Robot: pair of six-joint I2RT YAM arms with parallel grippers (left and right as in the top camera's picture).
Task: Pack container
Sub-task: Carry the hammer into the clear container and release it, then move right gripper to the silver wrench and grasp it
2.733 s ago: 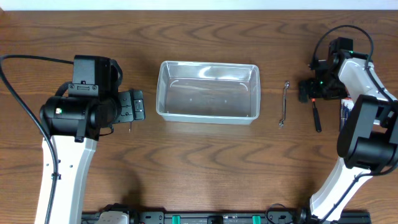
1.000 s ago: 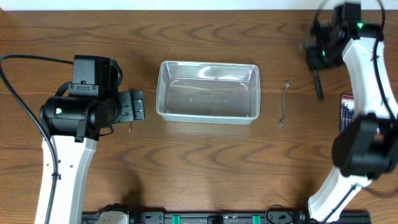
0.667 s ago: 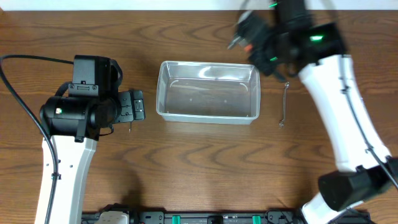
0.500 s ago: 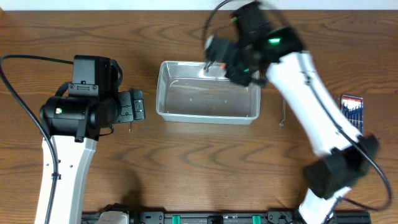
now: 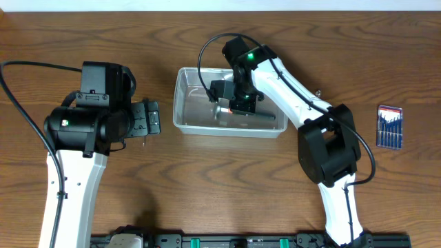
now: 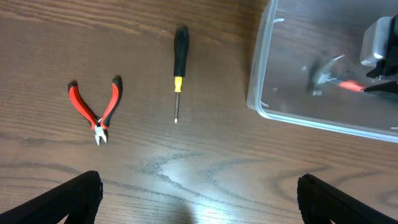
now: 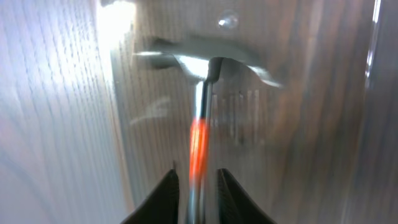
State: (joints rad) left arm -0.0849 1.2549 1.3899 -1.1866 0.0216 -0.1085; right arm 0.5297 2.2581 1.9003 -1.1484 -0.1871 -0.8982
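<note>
The container (image 5: pixel 180 96) is a clear plastic tub on the table, just left of centre. My right gripper (image 5: pixel 233 105) hangs over its middle. In the right wrist view a hammer (image 7: pixel 200 130) with a steel head and an orange band on its shaft runs between the fingers, blurred, over the tub's floor. The right gripper (image 7: pixel 198 186) has its jaws slightly parted, with a narrow gap on each side of the shaft. The hammer's black handle (image 5: pixel 265 118) lies toward the tub's right end. My left gripper (image 5: pixel 148 117) stands wide open, left of the tub, holding nothing.
Red-handled pliers (image 6: pixel 94 111) and a black-and-yellow screwdriver (image 6: pixel 179 65) lie on the wood left of the container (image 6: pixel 258 74), under my left gripper (image 6: pixel 199 186). A small pack of screwdrivers (image 5: pixel 389 126) lies at the far right.
The right arm has swung from the table's far right to over the container, carrying the hammer, and its jaws have closed most of the way. The left arm has not moved.
</note>
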